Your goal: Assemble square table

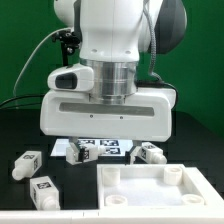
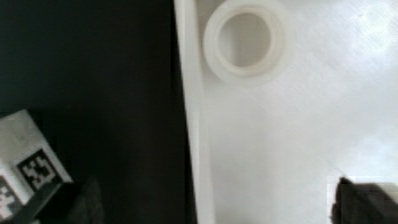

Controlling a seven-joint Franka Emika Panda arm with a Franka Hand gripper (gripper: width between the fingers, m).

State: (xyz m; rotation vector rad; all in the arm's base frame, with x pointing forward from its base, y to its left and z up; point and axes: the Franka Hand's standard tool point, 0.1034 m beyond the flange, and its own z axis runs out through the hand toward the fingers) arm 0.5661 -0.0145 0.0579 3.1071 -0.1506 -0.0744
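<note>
The white square tabletop [image 1: 160, 192] lies underside up at the front of the exterior view's right, its ribs and corner sockets showing. In the wrist view its edge and one round socket [image 2: 246, 38] fill the picture. Three white tagged legs lie apart on the black table: one [image 1: 27, 163], a second [image 1: 45, 192] and a third [image 1: 152, 153]. One leg's tag shows in the wrist view [image 2: 27, 165]. My gripper [image 1: 108, 128] hangs above the table behind the tabletop. In the wrist view the gripper [image 2: 217, 205] is open and empty, over the tabletop's edge, with two dark fingertips [image 2: 368, 200] showing.
The marker board [image 1: 102, 150] lies flat under the gripper, with another white tagged block [image 1: 74, 152] at its end towards the exterior view's left. The arm's large white body [image 1: 110, 40] fills the middle. A green backdrop stands behind.
</note>
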